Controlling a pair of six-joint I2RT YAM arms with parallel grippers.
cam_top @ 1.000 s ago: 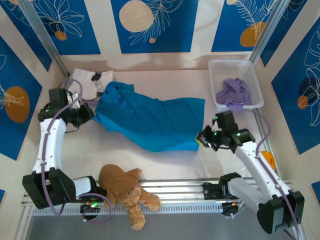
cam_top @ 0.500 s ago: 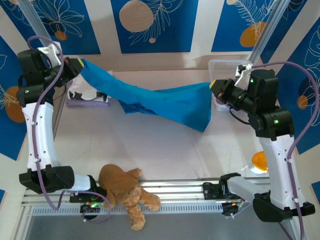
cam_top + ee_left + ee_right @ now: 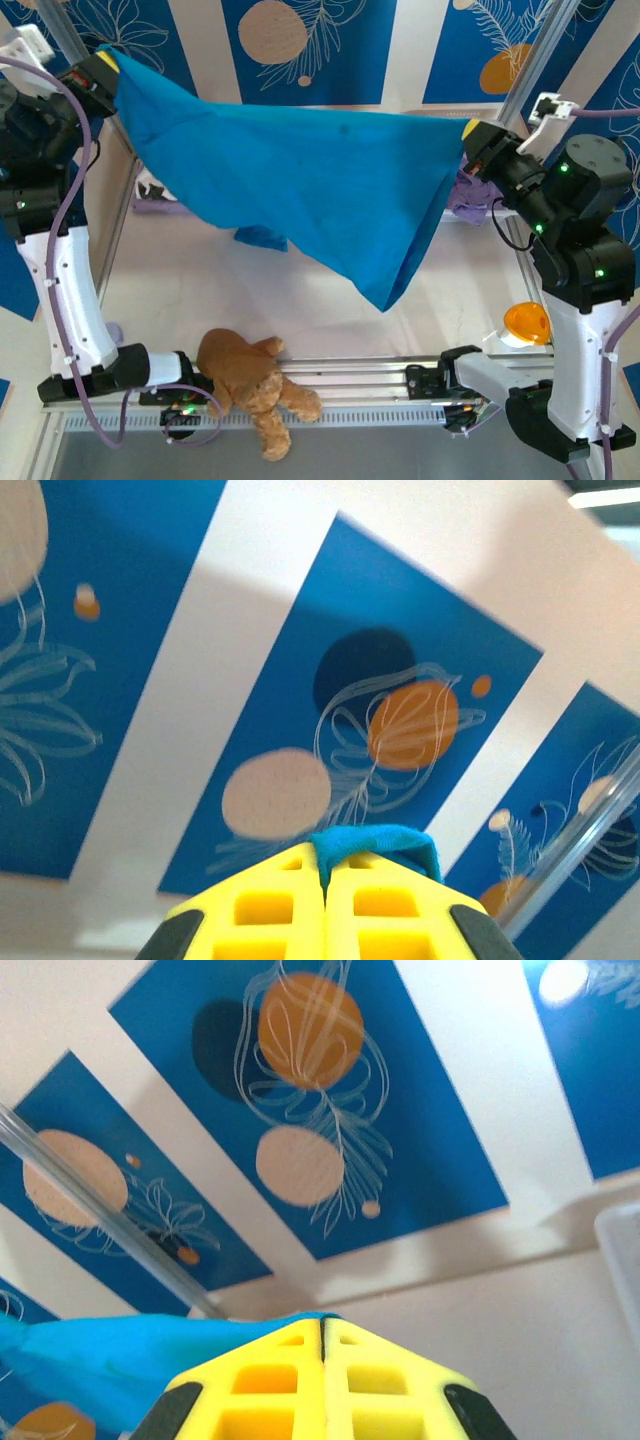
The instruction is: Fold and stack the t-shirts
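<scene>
The teal-blue t-shirt (image 3: 300,185) is the big change. A second ago it lay rumpled on the table (image 3: 300,300), and half a second ago it sagged between my arms like a twisted rope. Now it hangs opened out as one wide sheet, its top edge drawn taut from far left to right and its lowest corner drooping toward the near rail (whether that corner brushes the table I cannot tell).

Both my arms have risen high and spread apart to do this. My left gripper (image 3: 100,68) pinches one upper corner. In the left wrist view my left gripper (image 3: 325,900) has its yellow pads pressed flat together, with a small teal fold (image 3: 375,842) poking out above them. My right gripper (image 3: 470,135) clamps the other corner the same way. In the right wrist view its pads (image 3: 322,1345) are closed tight and the cloth (image 3: 100,1365) trails off to one side.

I judge the shirt is shaken out and ready to be laid flat — no fold is made yet and it isn't stacked. The white shirt with black blotches (image 3: 150,185) lies stacked at the far left, and the lavender shirts (image 3: 472,203) sit behind my right arm. The teddy bear (image 3: 250,380) sits by the near rail, left of the drooping corner — I'd lower the shirt clear of it.
</scene>
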